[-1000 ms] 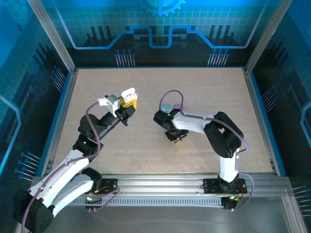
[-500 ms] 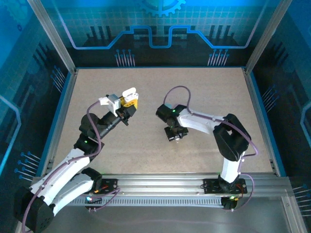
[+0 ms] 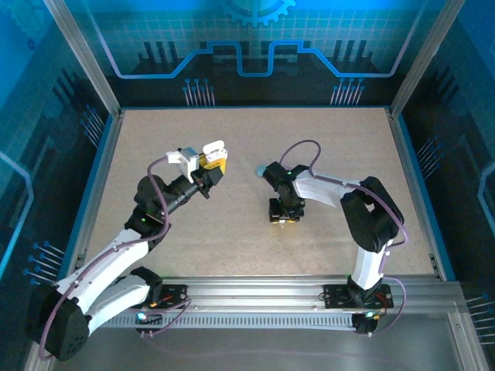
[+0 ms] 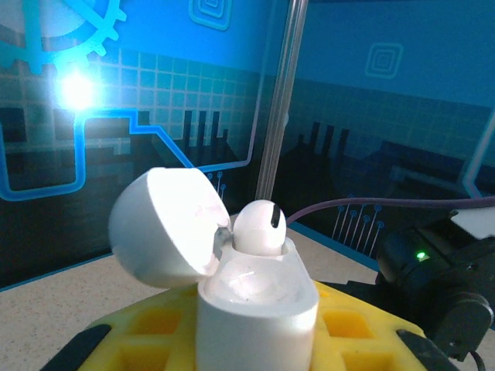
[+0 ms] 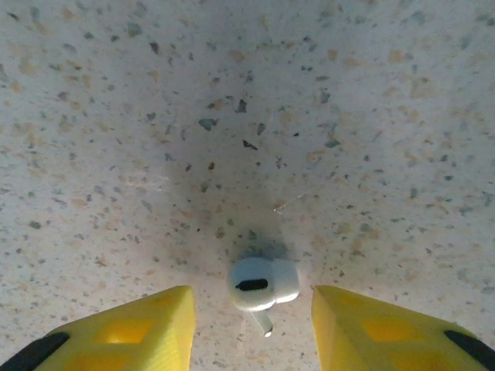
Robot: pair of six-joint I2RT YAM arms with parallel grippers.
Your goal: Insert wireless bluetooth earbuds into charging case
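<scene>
My left gripper (image 4: pixel 259 344) is shut on a white charging case (image 4: pixel 259 305), held upright above the table between its yellow fingers (image 4: pixel 363 328). The lid (image 4: pixel 166 228) is flipped open to the left and one white earbud (image 4: pixel 259 226) sits in the far slot. From above, that case (image 3: pixel 213 148) is left of centre. My right gripper (image 5: pixel 251 328) points straight down, open, with a second white earbud (image 5: pixel 263 284) lying on the speckled table between its yellow fingertips (image 5: pixel 131 332), touching neither. In the top view the right gripper (image 3: pixel 283 213) is near the table's middle.
A small light-blue rounded object (image 3: pixel 261 171) lies on the table (image 3: pixel 348 147) just behind the right wrist. Blue-lit walls and metal posts (image 3: pixel 91 69) enclose the work area. A purple cable (image 3: pixel 305 144) loops above the right arm.
My right gripper has turned almost on the spot, now standing over the loose earbud. The left arm has carried the case slightly right.
</scene>
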